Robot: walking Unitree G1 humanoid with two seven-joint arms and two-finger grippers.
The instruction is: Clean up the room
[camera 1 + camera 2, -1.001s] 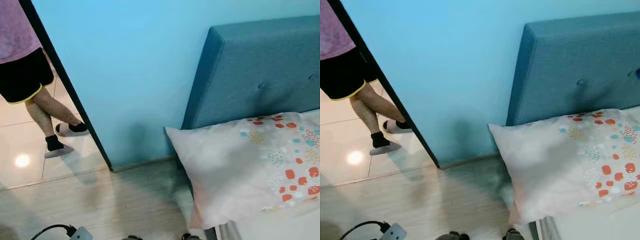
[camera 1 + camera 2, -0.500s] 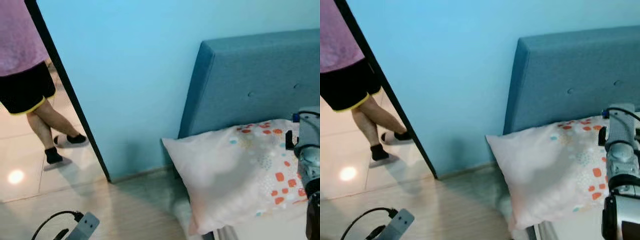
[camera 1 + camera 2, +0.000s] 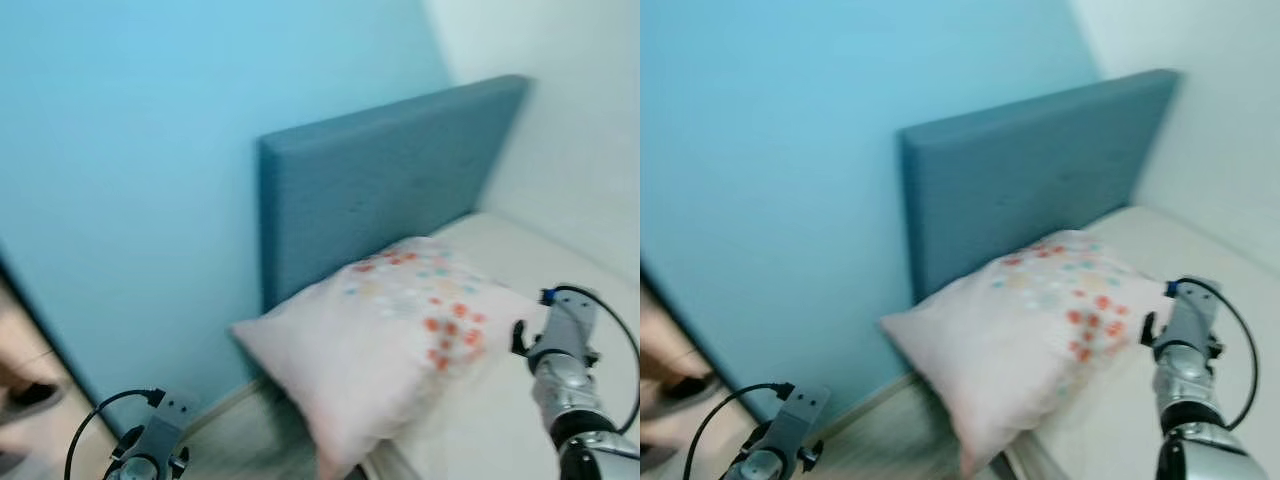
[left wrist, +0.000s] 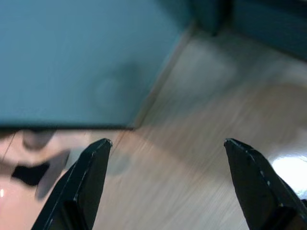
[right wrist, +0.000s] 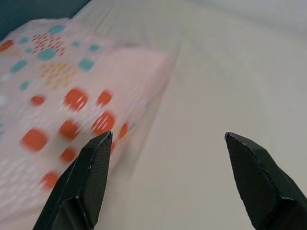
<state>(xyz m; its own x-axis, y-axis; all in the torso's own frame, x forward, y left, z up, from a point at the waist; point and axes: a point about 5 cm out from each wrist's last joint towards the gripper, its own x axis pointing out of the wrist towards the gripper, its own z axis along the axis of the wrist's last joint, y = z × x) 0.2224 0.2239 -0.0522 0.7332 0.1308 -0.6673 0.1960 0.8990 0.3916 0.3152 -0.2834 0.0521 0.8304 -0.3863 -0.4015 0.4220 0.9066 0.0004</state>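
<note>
Right gripper wide open beside the pillow; it overhangs the bed edge, a careless nudge could drop it

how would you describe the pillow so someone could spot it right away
Find the blue padded headboard against the light blue wall. At its foot, on the cream mattress, lies a pale pink pillow, one corner overhanging the bed's edge. Its orange and teal dot print sets it apart from everything plain around it.

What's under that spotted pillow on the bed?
The pillow lies on the pale mattress, one end overhanging the bed's edge above the floor. What it covers directly beneath is hidden.
</note>
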